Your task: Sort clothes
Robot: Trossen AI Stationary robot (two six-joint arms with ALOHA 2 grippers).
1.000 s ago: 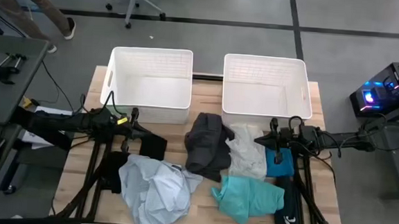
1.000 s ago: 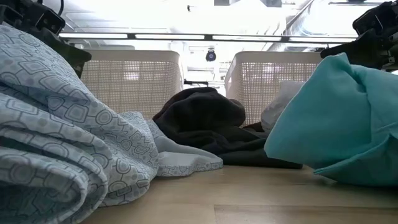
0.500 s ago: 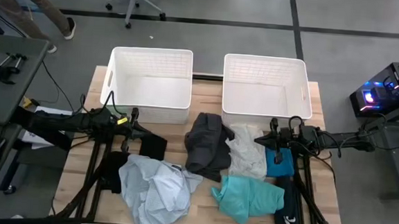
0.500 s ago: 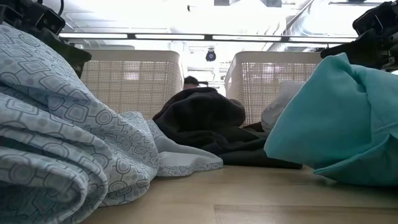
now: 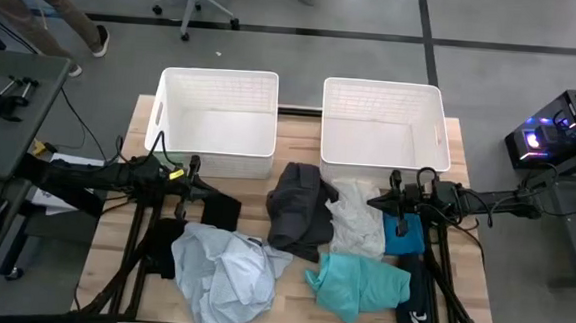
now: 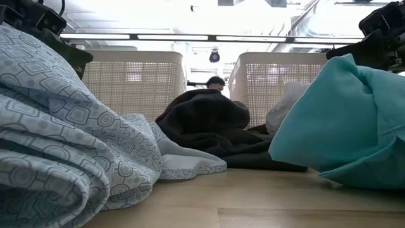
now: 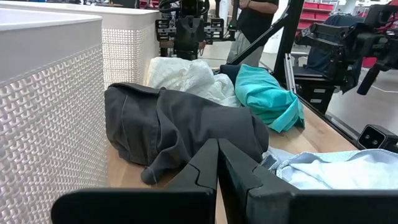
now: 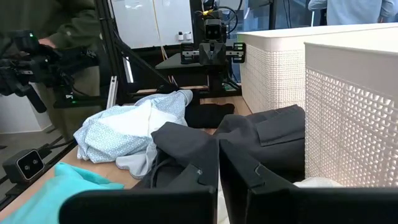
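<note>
clothes [image 5: 303, 248] heaped mid-table, at six o'clock from two baskets [image 5: 218, 117], partly cut off by arms overhead. left gripper [image 7: 217, 163] at nine o'clock, right gripper [image 8: 218, 163] at three, both clenched empty, seen up close and from above.

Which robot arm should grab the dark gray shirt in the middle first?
Probably the right. The right gripper sits closer to the charcoal garment, just across the white garment. The left gripper is farther off, beside a black garment.
</note>
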